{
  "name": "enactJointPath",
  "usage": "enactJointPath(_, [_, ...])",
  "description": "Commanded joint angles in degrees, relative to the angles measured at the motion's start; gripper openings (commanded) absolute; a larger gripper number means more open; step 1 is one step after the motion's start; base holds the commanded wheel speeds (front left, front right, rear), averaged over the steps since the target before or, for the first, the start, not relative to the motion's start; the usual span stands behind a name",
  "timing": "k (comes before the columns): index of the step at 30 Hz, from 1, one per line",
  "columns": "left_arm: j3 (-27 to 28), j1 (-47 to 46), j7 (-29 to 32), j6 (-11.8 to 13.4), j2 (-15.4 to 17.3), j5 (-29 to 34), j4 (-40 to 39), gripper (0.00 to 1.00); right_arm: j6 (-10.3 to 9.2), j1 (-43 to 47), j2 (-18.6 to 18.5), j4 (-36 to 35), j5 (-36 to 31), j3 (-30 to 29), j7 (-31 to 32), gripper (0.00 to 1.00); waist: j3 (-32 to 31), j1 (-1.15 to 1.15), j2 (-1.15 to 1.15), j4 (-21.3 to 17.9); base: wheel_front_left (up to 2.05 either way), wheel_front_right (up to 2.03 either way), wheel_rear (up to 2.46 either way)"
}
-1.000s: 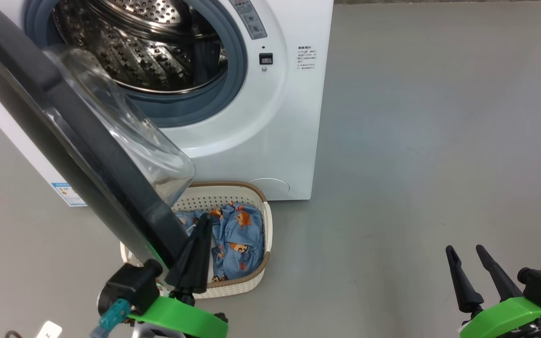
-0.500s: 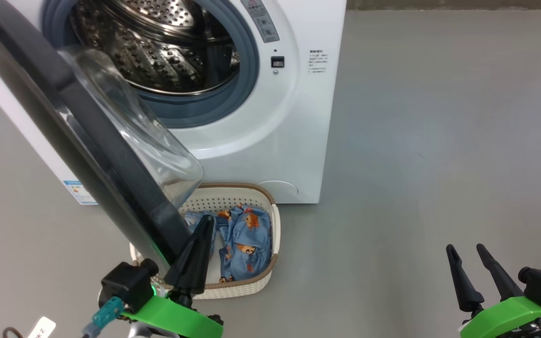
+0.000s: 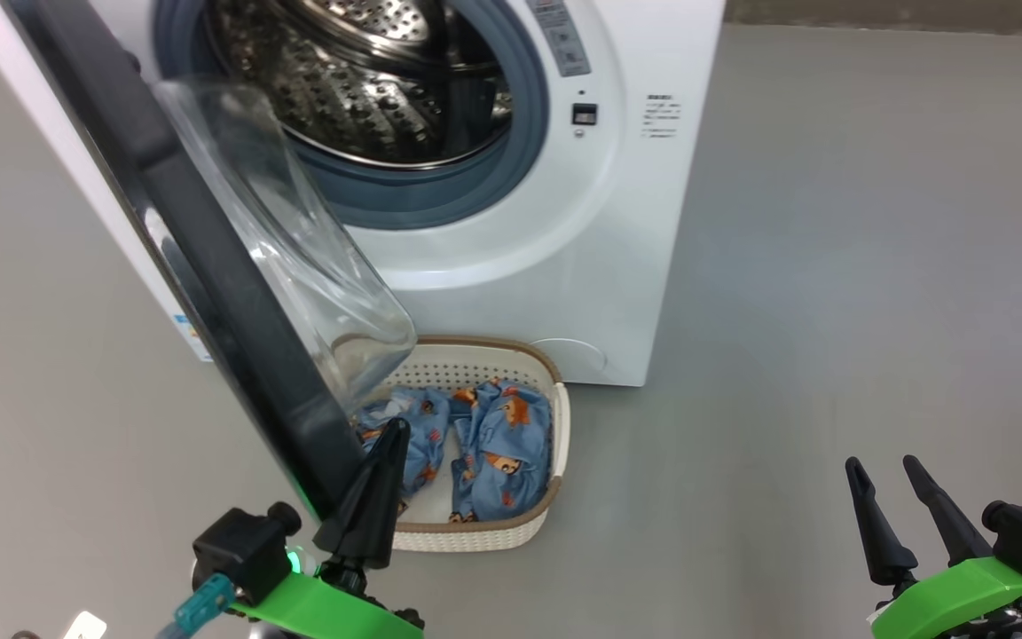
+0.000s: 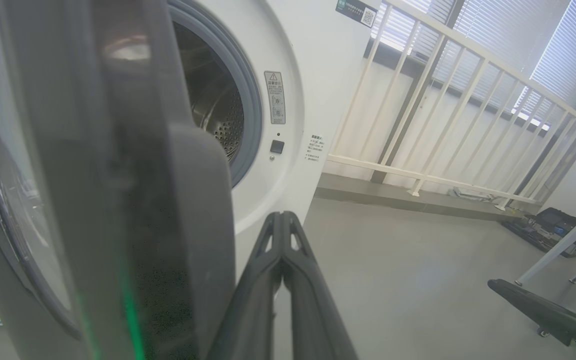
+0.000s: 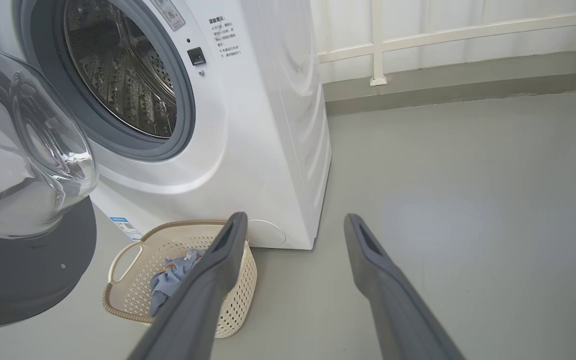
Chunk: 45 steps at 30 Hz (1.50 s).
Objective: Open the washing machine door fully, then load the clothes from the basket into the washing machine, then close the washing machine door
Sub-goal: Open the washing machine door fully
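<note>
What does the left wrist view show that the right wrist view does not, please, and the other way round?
Left wrist view, not the right wrist view: the shut left tool close beside the washing machine door's black rim, window blinds and a dark case on the floor. Right wrist view, not the left: the basket holding the clothes. Both: the washing machine, its steel drum, the white railing and the grey floor.

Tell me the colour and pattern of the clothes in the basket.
Light blue with small orange-brown bear prints; the clothes show best in the head view.
</note>
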Motion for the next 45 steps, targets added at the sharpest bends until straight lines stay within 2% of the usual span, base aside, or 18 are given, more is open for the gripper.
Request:
enactJointPath(1, [4.49,-0.60,-0.33,0.70,1.78,0.44,0.01,0.00,0.09,-0.91,-1.07,-1.57,-0.93,0.99,-0.70,1.00,0.35,0.00,0.00,1.36,0.00,0.00,0.00])
enactJointPath(15, [7.11,2.15,-0.33,1.69,1.77,2.84,-1.45,0.00,0.09,-0.97,-1.70,-1.60,-0.99,1.04,-0.70,1.00,0.59,0.00,0.00,7.38,0.00,0.00,0.00])
enactJointPath(25, [11.88,3.84,-0.34,4.39,2.19,3.54,-2.60,0.00,0.09,-0.84,-1.90,-1.48,-0.92,1.15,-0.70,1.00,0.37,0.00,0.00,10.90,0.00,0.00,0.00])
enactJointPath(33, [15.90,3.94,-0.34,7.36,3.33,3.54,-2.01,0.00,0.09,-1.20,-1.89,-1.51,-0.93,1.76,-0.70,1.00,0.41,0.00,0.00,12.05,0.00,0.00,0.00])
enactJointPath(45, [21.32,1.00,-0.34,9.83,7.13,2.89,1.04,0.00,0.09,-1.38,-2.21,-1.93,-0.96,2.02,-0.70,1.00,1.49,0.00,0.00,12.38,0.00,0.00,0.00])
